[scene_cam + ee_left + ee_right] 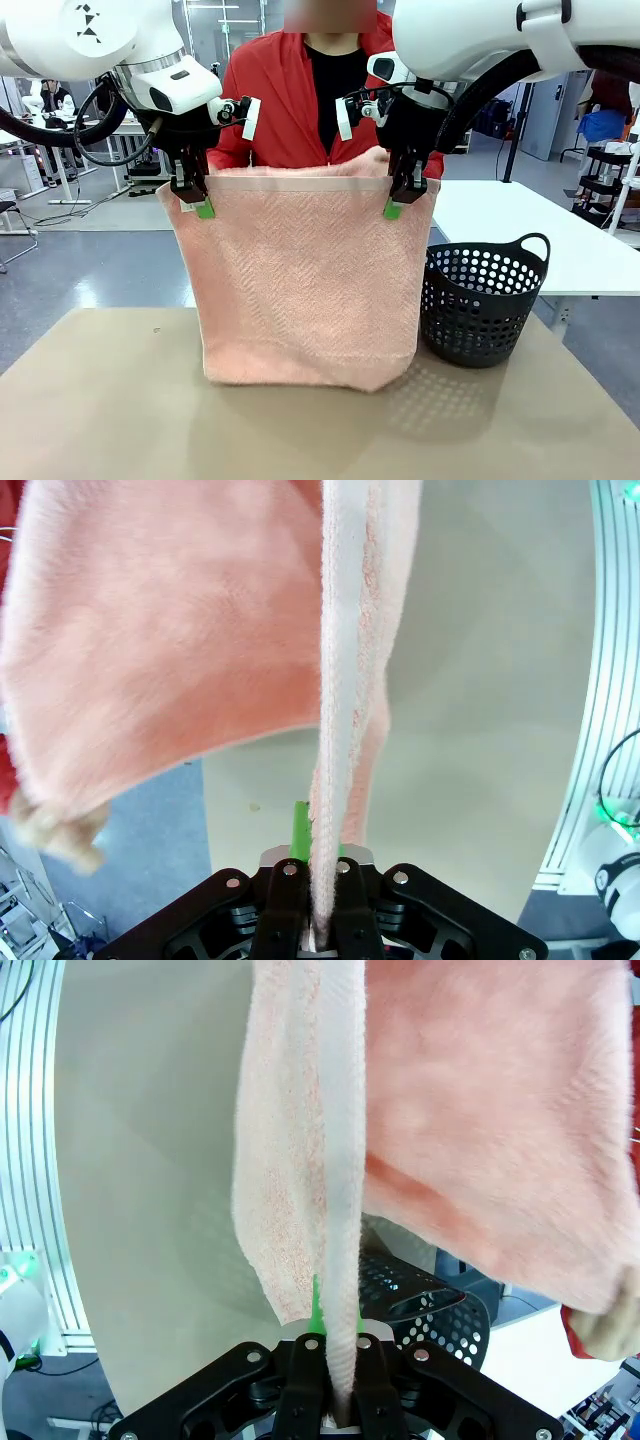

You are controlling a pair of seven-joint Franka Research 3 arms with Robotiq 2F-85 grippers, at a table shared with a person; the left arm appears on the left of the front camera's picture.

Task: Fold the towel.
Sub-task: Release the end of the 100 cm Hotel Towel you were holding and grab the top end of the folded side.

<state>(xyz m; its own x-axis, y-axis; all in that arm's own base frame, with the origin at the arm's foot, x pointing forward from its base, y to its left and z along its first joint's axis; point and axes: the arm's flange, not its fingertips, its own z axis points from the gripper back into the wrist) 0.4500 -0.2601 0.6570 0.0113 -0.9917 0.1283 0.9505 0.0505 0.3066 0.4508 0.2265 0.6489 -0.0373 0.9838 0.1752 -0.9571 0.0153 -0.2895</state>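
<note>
**Tan table [100, 400] waits under a hanging towel [300, 280]**

We hold the towel by its top hem. Our left gripper [200, 207] is clamped on one corner and our right gripper [396, 207] on the other. The towel hangs upright, its bottom seems to rest on the table, and a black basket [480, 300] stands just beside it. We think both arms should lower together, keeping the hem level and tight, so that it lies without wrinkles.

Centre frame: towel [300, 280], pinched at upper left corner by left gripper [197, 207] and at upper right corner by right gripper [397, 206], lower edge meeting table [100, 400]. Lower right, on table just beside towel: basket [482, 300]. Upper centre, behind towel: person [285, 110]
</note>
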